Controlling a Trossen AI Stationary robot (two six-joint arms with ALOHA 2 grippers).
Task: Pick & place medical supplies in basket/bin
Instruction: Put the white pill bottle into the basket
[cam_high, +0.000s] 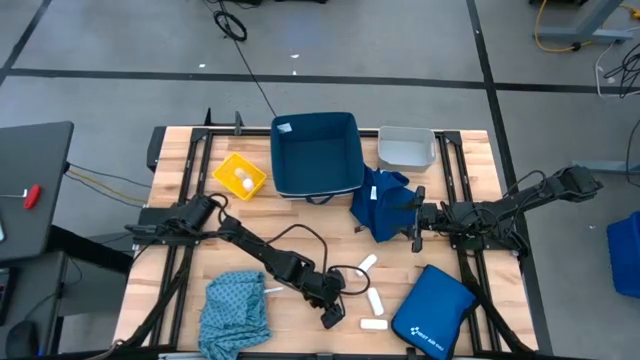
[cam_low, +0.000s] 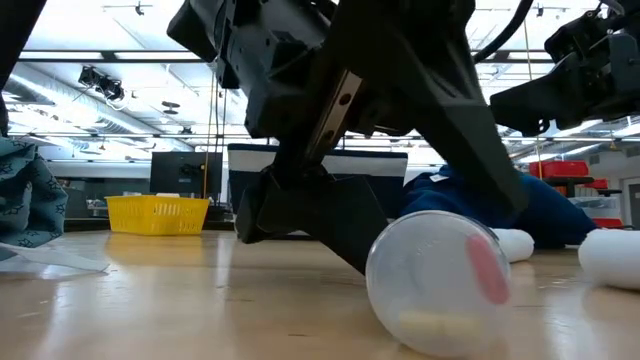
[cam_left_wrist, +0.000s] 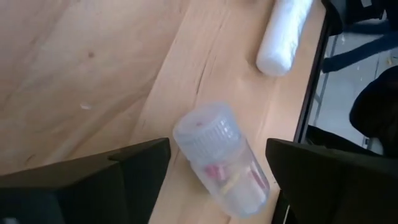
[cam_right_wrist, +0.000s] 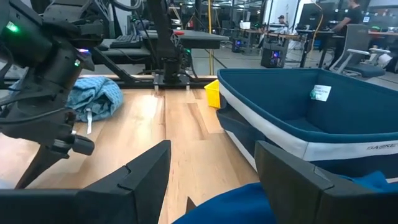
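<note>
A clear plastic vial (cam_left_wrist: 221, 165) with a ribbed cap lies on its side on the wood (cam_low: 440, 285). My left gripper (cam_left_wrist: 217, 146) is open and low over the table near its front edge (cam_high: 330, 310); its fingers stand on either side of the vial, and no touch shows. My right gripper (cam_high: 417, 228) is open (cam_right_wrist: 212, 149) and hovers above the crumpled dark blue cloth (cam_high: 378, 205), which lies on the table in front of the navy tub (cam_high: 318, 155). Three white packets (cam_high: 375, 300) lie near the left gripper. The teal cloth (cam_high: 235, 310) is bunched at the front left.
The yellow tub (cam_high: 240, 177) stands left of the navy tub and holds something pale. The grey tub (cam_high: 405, 147) stands to its right. A royal-blue zip pouch (cam_high: 432, 310) lies front right, close to the packets. One packet (cam_left_wrist: 283, 34) lies just beyond the vial.
</note>
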